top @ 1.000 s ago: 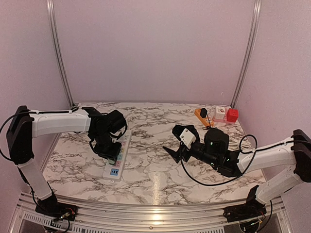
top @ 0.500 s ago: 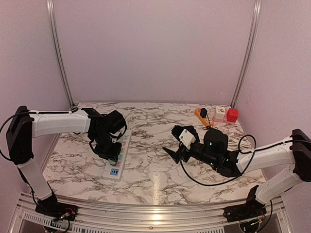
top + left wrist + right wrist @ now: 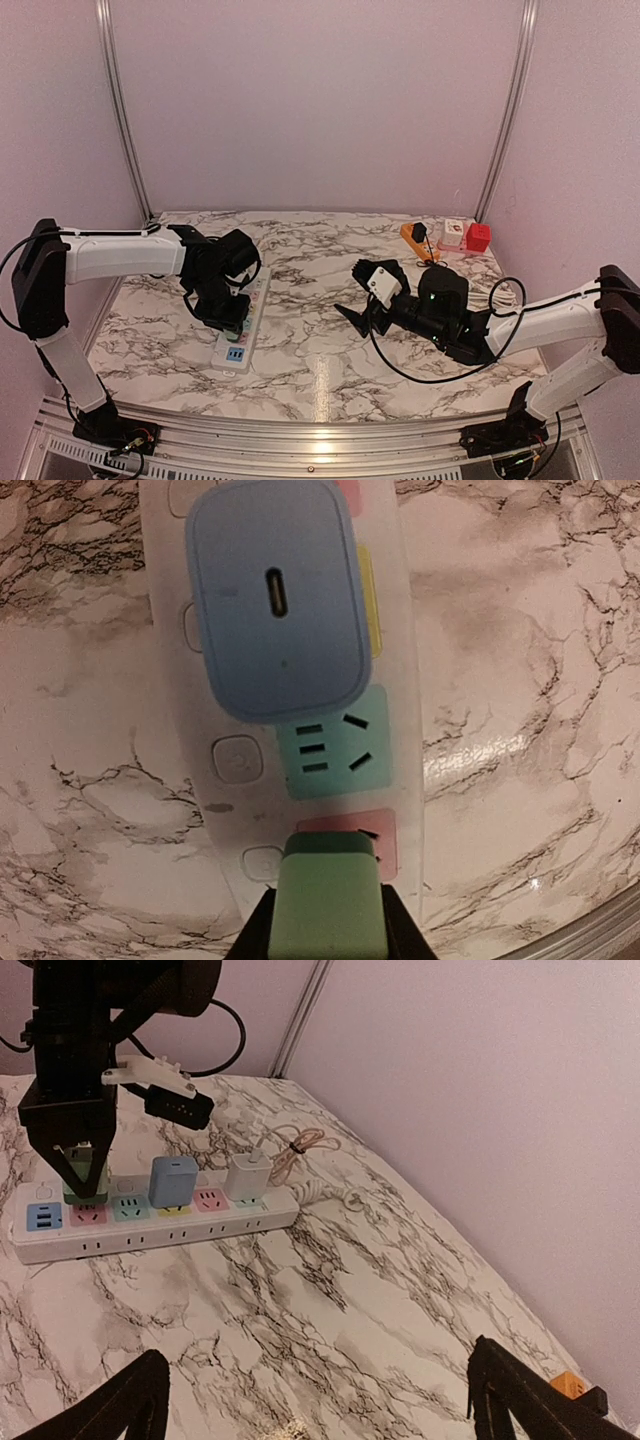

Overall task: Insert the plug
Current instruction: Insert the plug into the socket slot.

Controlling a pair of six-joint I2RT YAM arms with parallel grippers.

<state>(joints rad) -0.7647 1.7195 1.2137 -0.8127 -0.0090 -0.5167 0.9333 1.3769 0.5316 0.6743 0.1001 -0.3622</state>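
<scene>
A white power strip (image 3: 415, 730) with coloured sockets lies on the marble table; it also shows in the top view (image 3: 238, 335) and the right wrist view (image 3: 150, 1228). My left gripper (image 3: 224, 310) is shut on a green plug (image 3: 328, 905), held upright over the strip's pink socket (image 3: 382, 832) and partly covering it. I cannot tell whether its prongs are in. A blue plug (image 3: 275, 595) sits in the strip beyond a free teal socket (image 3: 330, 745). My right gripper (image 3: 356, 293) is open and empty above mid-table.
A white plug (image 3: 247, 1175) sits in the strip past the blue plug, by the strip's coiled cord (image 3: 300, 1145). An orange object (image 3: 413, 238), a white box (image 3: 455, 233) and a red box (image 3: 478, 237) stand at the back right. A black cable (image 3: 505, 290) loops by the right arm.
Almost nothing. The right gripper stays in place. The left gripper stays over the strip with the green plug.
</scene>
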